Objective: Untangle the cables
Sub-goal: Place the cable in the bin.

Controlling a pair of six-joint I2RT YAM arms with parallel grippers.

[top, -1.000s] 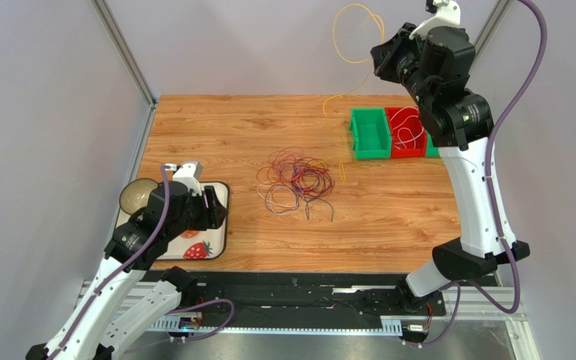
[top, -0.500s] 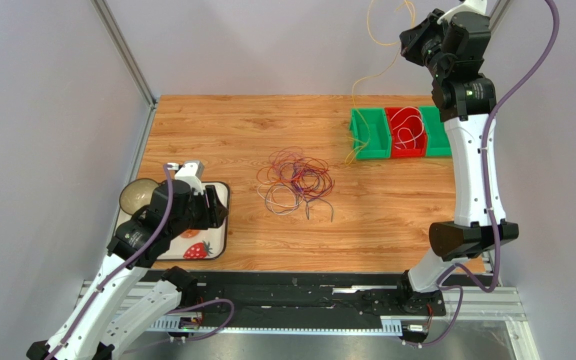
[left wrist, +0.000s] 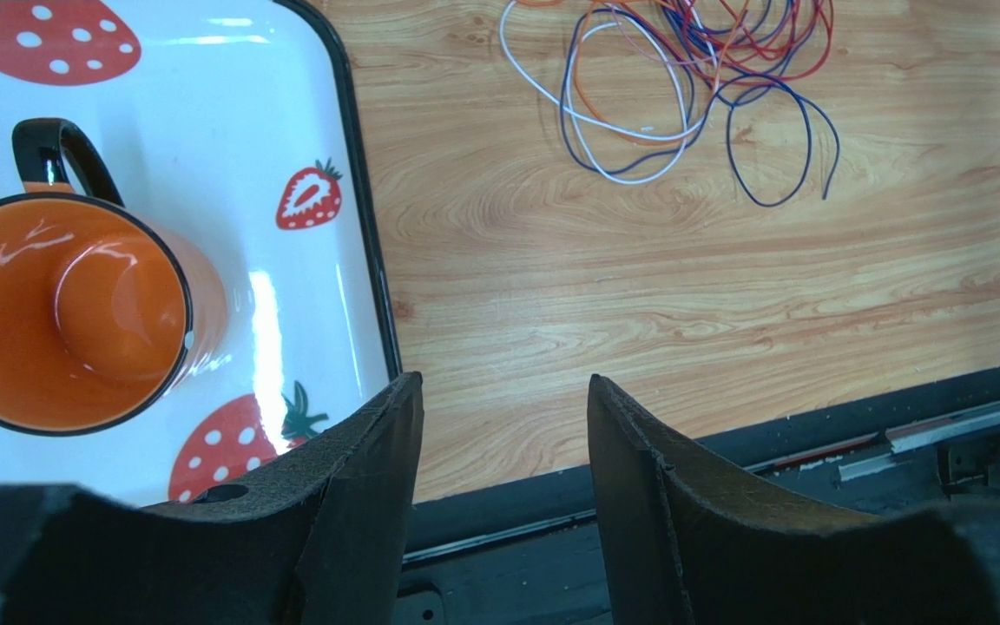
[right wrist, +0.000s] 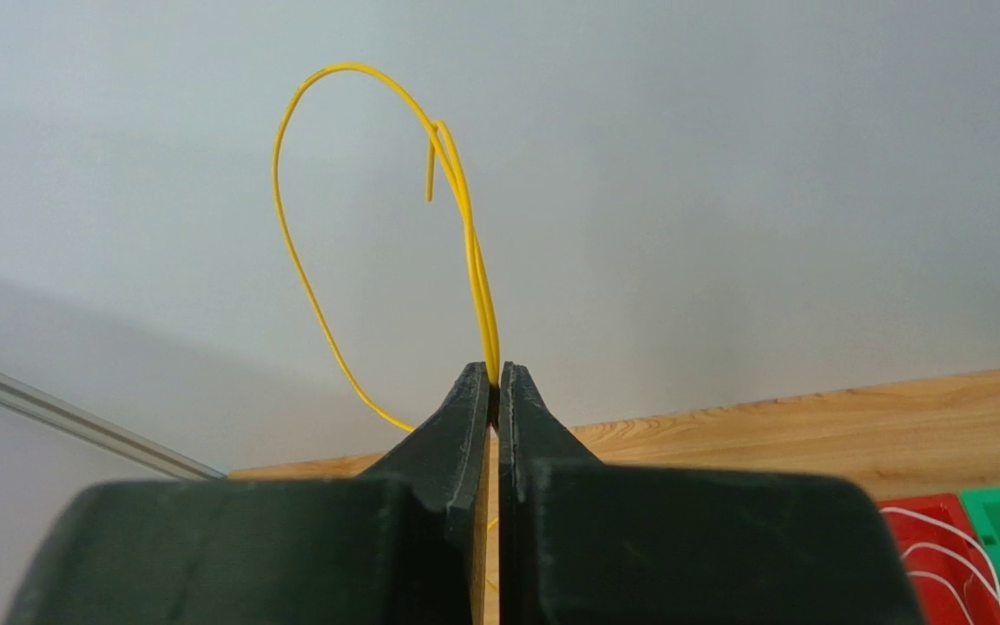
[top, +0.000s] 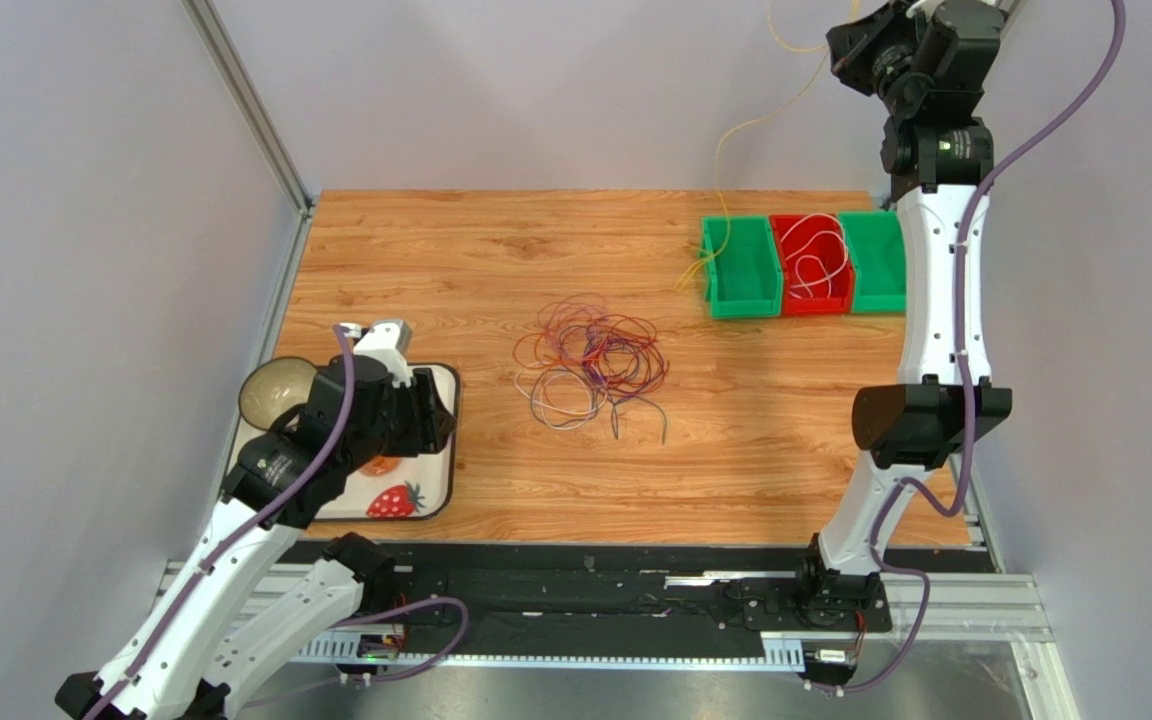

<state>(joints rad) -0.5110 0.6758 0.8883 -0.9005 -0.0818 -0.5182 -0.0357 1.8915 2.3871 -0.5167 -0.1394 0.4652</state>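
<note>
A loose tangle of red, purple, white and grey cables [top: 594,362] lies in the middle of the wooden table; part of it shows at the top of the left wrist view [left wrist: 688,78]. My right gripper [top: 847,33] is raised high at the back right, shut on a yellow cable [right wrist: 460,195] that loops above the fingertips. The yellow cable [top: 748,135] hangs down, its lower end at the left green bin [top: 739,267]. My left gripper [left wrist: 503,391] is open and empty, above the tray's right edge.
A red bin [top: 814,267] holding white cables and a second green bin [top: 877,258] stand at the back right. A strawberry-print tray [left wrist: 323,156] with an orange mug [left wrist: 68,313] sits at the left. A black rail [top: 597,563] runs along the near edge.
My right arm has swung to the right with the yellow cable, bringing its lower end over to the left green bin. The left arm has barely moved.
</note>
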